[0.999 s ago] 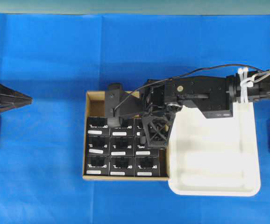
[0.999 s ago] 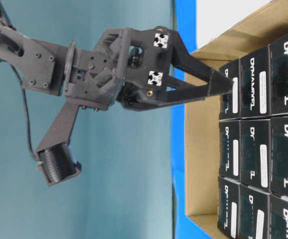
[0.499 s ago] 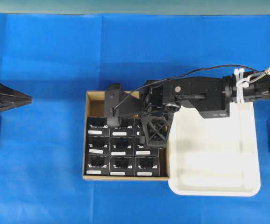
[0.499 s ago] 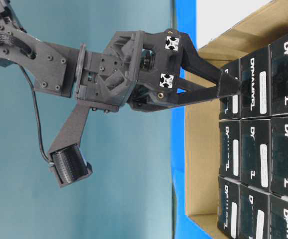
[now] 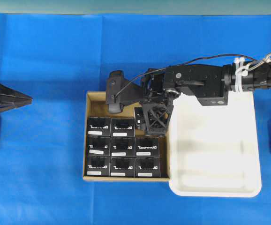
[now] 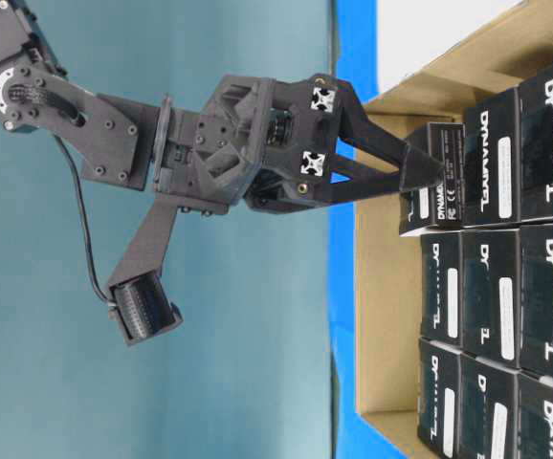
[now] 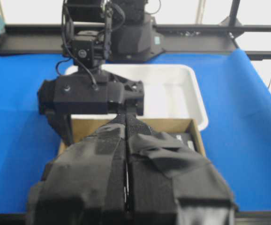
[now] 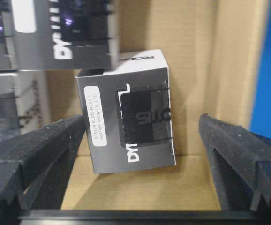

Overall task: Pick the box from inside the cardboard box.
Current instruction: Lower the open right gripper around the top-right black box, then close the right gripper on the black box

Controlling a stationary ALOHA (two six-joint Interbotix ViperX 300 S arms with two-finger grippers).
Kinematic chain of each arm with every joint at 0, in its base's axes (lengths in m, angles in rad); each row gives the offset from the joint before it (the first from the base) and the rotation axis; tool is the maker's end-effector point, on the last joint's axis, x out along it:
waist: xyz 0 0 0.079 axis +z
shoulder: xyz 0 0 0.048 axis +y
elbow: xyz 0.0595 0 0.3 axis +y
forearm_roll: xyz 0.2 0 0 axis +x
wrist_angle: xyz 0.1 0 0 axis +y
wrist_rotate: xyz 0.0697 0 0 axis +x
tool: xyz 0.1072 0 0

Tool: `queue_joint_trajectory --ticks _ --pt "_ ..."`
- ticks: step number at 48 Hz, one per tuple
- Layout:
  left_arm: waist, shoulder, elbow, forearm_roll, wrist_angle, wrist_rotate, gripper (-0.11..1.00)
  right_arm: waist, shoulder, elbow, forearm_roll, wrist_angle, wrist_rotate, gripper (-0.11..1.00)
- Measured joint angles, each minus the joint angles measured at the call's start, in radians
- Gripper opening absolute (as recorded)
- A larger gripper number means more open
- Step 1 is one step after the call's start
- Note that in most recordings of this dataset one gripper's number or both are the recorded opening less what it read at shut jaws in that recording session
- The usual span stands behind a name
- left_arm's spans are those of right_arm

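The cardboard box (image 5: 95, 104) holds rows of small black boxes. One black box (image 5: 139, 114) sits tilted out of its corner place, on the bare strip by the carton's far wall. It also shows in the table-level view (image 6: 444, 206) and the right wrist view (image 8: 126, 126). My right gripper (image 5: 147, 117) is open astride it. The left finger (image 8: 46, 154) is close to its side; the right finger (image 8: 234, 154) stands clear of it. My left gripper (image 5: 25, 99) is shut and empty at the left edge, far from the carton.
A white plastic tray (image 5: 215, 159) lies against the carton's right side, under the right arm. The carton's tan walls (image 8: 191, 56) stand close around the tilted box. Blue cloth covers the table.
The right gripper has moved toward the carton's far wall. The corner black box has come out of its row with it and now leans on the bare strip. The left arm has not moved.
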Motion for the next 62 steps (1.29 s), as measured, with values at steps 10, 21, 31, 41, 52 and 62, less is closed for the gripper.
queue_joint_trajectory --ticks 10,21,31,41,52,62 --pt "0.000 0.000 -0.003 0.000 0.000 0.000 -0.05 0.006 -0.002 -0.003 0.000 0.002 0.000 0.98" --pt "0.000 0.000 -0.003 -0.002 0.002 -0.003 -0.05 0.032 0.006 -0.028 0.002 0.012 -0.003 0.98" --pt "0.000 0.000 -0.003 0.000 0.002 -0.003 -0.05 0.031 0.011 -0.029 0.002 0.014 -0.048 0.98" --pt "-0.002 0.002 -0.005 0.000 0.002 -0.003 -0.05 0.029 0.032 -0.023 0.002 -0.005 -0.058 0.98" --pt "0.000 0.005 -0.005 0.000 0.002 -0.003 -0.05 0.026 0.060 -0.008 0.002 -0.038 -0.077 0.98" --pt "0.000 0.005 -0.003 0.000 0.002 -0.003 -0.05 0.026 0.063 0.009 0.002 -0.057 -0.084 0.98"
